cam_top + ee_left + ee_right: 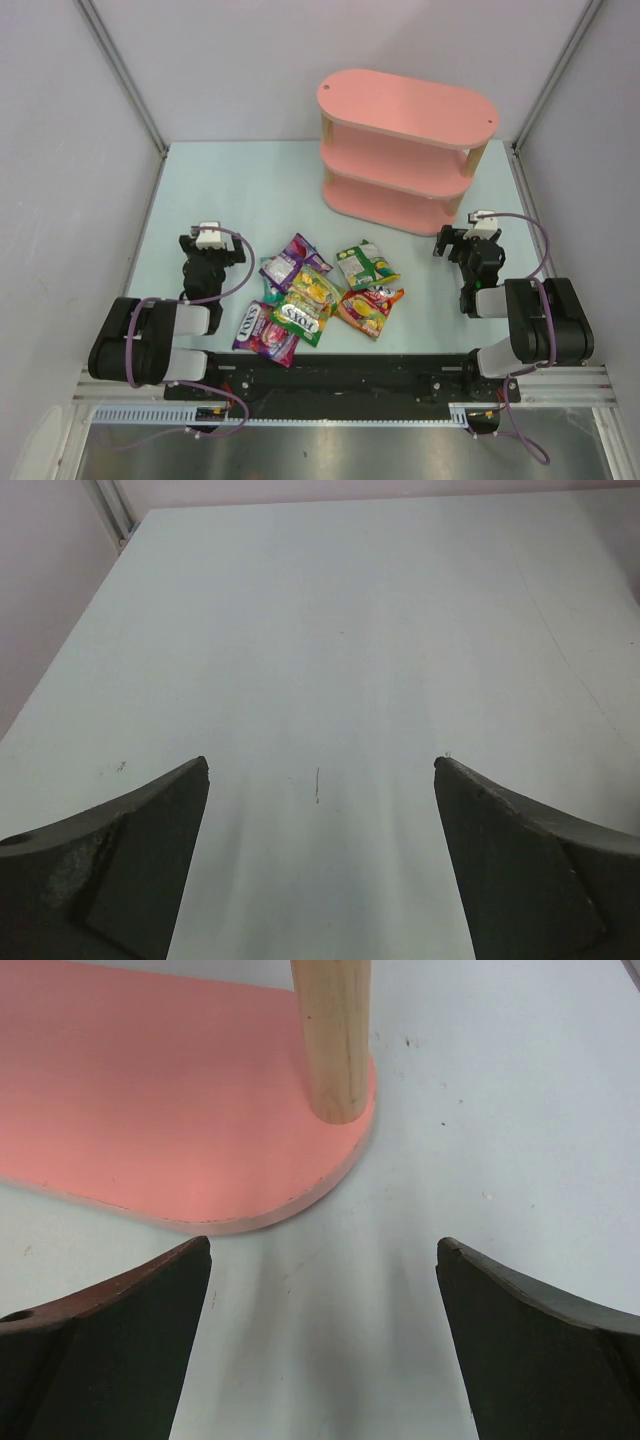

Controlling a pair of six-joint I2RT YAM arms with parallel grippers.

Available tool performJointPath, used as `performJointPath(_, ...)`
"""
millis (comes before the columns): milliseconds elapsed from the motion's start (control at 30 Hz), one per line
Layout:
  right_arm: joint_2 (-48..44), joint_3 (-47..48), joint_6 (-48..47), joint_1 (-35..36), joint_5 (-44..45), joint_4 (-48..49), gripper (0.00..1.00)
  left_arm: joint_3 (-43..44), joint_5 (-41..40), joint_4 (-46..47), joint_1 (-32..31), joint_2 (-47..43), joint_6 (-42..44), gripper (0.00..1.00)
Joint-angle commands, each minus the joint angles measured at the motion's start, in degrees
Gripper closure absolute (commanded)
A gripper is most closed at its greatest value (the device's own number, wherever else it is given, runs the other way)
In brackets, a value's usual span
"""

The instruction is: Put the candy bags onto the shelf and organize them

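Several candy bags lie in a loose pile on the table's near middle: a purple one (pixel 291 258), a green-yellow one (pixel 366 265), an orange-red one (pixel 369 306), another green-yellow one (pixel 303 316) and a magenta one (pixel 264 333). The pink three-tier shelf (pixel 405 150) stands at the back right. My left gripper (pixel 209 243) rests open left of the pile, with only bare table between its fingers (pixel 150 850). My right gripper (pixel 465 243) stands open just right of the shelf's bottom board (pixel 150 1110), nothing in it.
Pale walls close the table at the back and on both sides. A wooden shelf post (pixel 332 1035) rises close ahead of the right gripper. The black base rail (pixel 330 380) runs along the near edge.
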Motion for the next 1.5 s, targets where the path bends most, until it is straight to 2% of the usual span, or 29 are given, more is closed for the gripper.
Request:
performJointPath(0, 0.22, 0.80, -0.27, -0.18, 0.48, 2.29, 0.00, 1.24, 0.69, 2.40, 0.25, -0.59, 0.03, 0.00)
performJointPath(667, -1.53, 0.62, -0.87, 0.25, 0.57, 1.86, 0.00, 1.50, 0.87, 1.97, 0.78, -0.76, -0.67, 0.00)
performJointPath(700, -5.72, 0.71, -0.88, 0.87, 1.70, -1.54, 0.00, 1.07, 0.00, 2.93, 0.51, -0.94, -0.41, 0.00)
performJointPath(733, -7.93, 2.19, -0.71, 1.22, 3.02, -5.23, 0.00, 0.98, -6.28, 2.76, -0.53, -1.55, -0.59, 0.00)
performJointPath(800, -11.99, 4.13, 1.40, 1.57, 5.32, -14.62, 0.00, 3.15, -11.94, -6.51, -3.60, -8.27, -0.15, 0.00)
performJointPath(900, -16.73, 4.75, 4.11, 1.75, 3.92, -18.26, 0.00, 10.52, -14.86, -28.26, -4.50, -17.08, -5.04, 0.00)
performJointPath(967, -19.55, 4.84, 7.10, 1.75, 4.17, -19.84, 0.00, 13.00, -13.91, -33.61, -4.85, -19.30, -8.93, 0.00)
performJointPath(1033, -22.00, 5.36, 14.90, 1.75, 6.01, -22.48, 0.00, 14.15, -13.55, -39.32, -5.81, -22.45, -11.64, 0.00)
performJointPath(1133, -24.99, 8.00, 22.93, 2.01, 8.75, -33.54, 0.00, 18.02, -10.74, -50.27, -6.43, -26.85, -16.65, 0.00)
performJointPath(1233, -27.37, 8.53, 23.46, 2.36, 7.34, -40.93, 0.00, 18.21, -6.52, -54.10, -6.61, -32.21, -20.61, 0.00)
performJointPath(1367, -34.65, 8.53, 23.99, 1.93, 5.94, -48.22, 0.00, 16.71, -6.25, -58.66, -6.61, -44.24, -26.51, 0.00)
performJointPath(1467, -38.35, 9.32, 24.52, 0.62, 3.92, -53.75, 0.00, 18.72, -2.75, -63.49, -6.61, -46.64, -27.22, 0.00)
